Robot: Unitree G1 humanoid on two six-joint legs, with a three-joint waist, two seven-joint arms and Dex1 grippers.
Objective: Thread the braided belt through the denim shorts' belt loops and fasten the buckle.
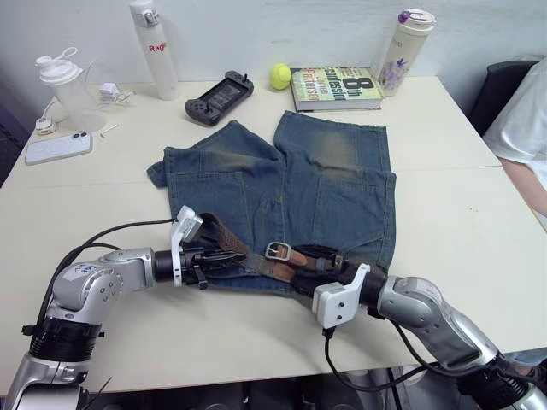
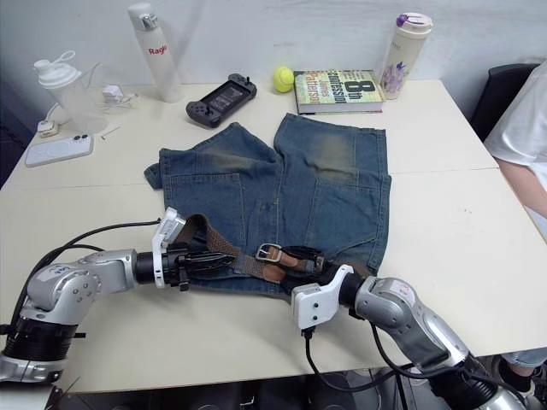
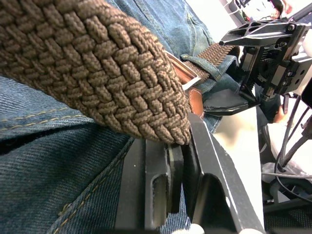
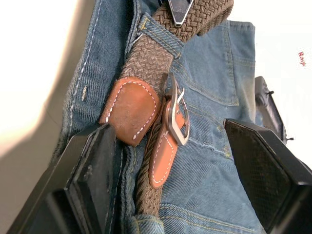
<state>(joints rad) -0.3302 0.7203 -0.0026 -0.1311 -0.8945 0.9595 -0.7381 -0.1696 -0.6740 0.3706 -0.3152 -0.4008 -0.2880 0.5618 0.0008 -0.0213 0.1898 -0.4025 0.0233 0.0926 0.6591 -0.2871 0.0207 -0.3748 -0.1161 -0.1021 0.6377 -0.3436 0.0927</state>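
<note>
At a white table (image 1: 444,205), the denim shorts (image 1: 325,192) lie flat with the waistband nearest the robot and the legs pointing to twelve o'clock. The braided belt (image 1: 224,237) runs along that waistband, and the buckle (image 1: 278,250) sits near its middle.

The left gripper (image 1: 209,259) comes in from nine o'clock, its fingers closed on a loop of the strap. The right gripper (image 1: 309,266) reaches in from about four o'clock, its fingers spread wide to either side of the buckle and clamping nothing.

The likely hazard is a pull from the left that drags the strap back out of the belt loops (image 4: 157,30) — the woven band bulges loosely above the denim, and a tug could bunch the waistband and move the buckle from between the open fingers.

The right wrist view shows up close the tan leather tabs (image 4: 131,109) beside the metal frame, and the strap passing under one denim loop. The left wrist view shows the weave pinched at the fingertips. Only the head views take in all the bystanders — a book (image 1: 335,88), a tennis ball (image 1: 279,76), bottles (image 1: 154,49), a game controller (image 1: 219,97).
</note>
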